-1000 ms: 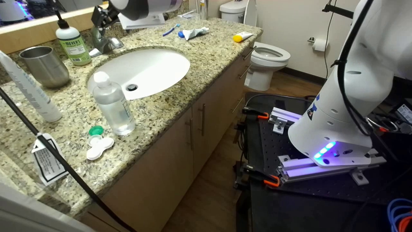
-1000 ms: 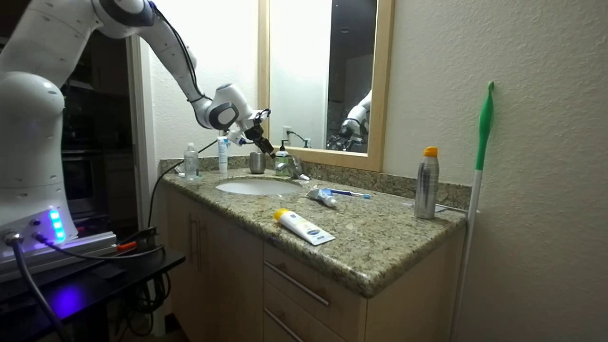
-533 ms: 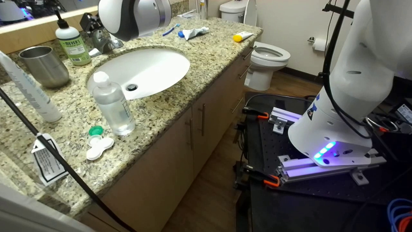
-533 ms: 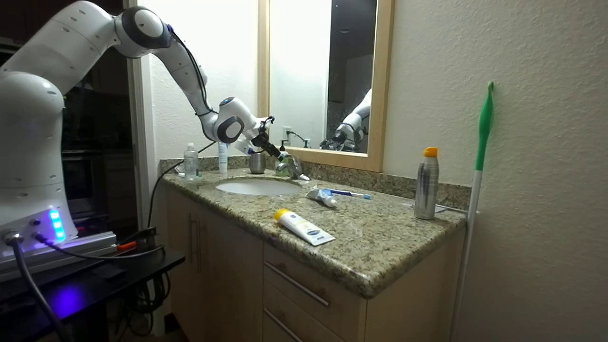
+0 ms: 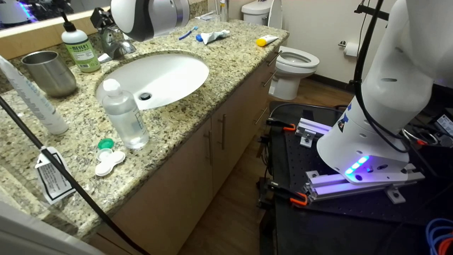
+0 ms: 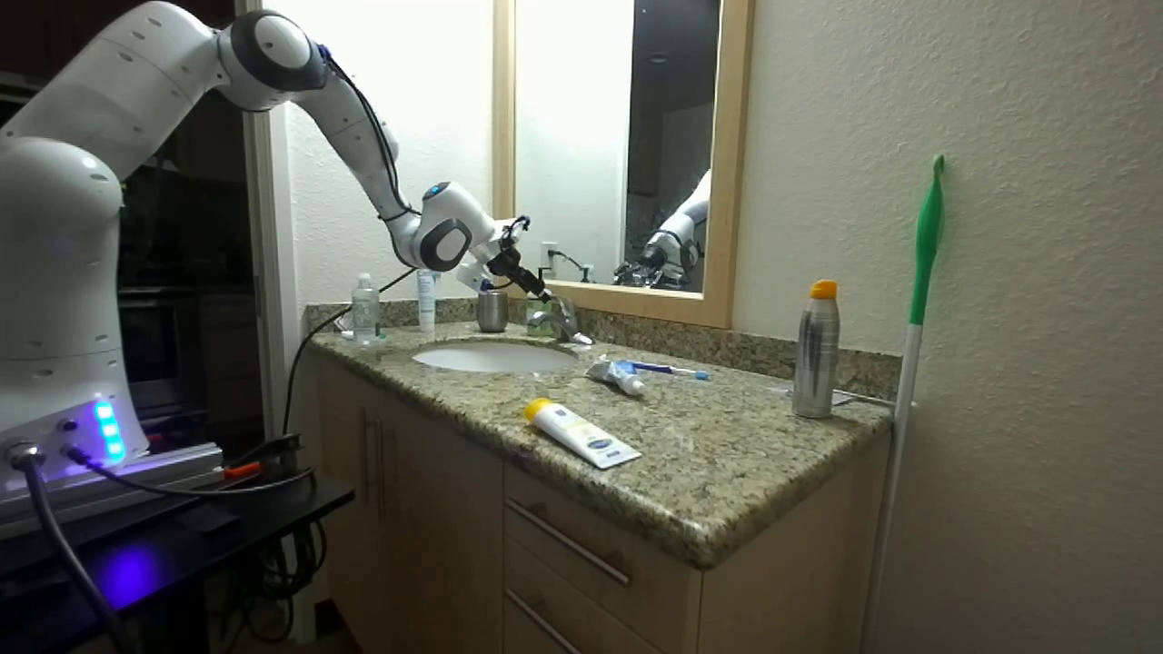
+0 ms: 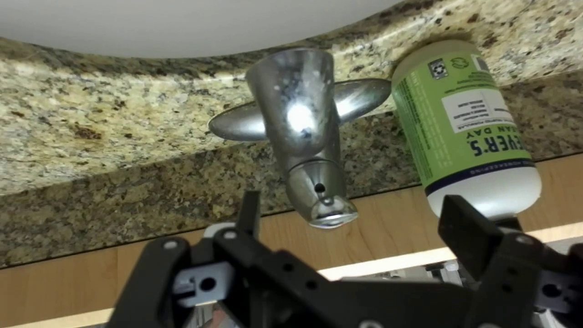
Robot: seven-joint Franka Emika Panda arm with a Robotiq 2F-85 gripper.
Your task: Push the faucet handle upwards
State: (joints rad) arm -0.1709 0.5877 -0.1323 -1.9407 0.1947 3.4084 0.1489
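Plainly, the tool is released, its fingers spread well apart; in the wrist view the chrome faucet handle shows between them, though contact cannot be told. The handle crowns the tap beside the white oval basin, set in the granite desk. Its long axis roughly continues the spout's line, the tip pointing away from the basin, toward the wooden mirror frame. By the tap stands the Meyer's pump bottle.
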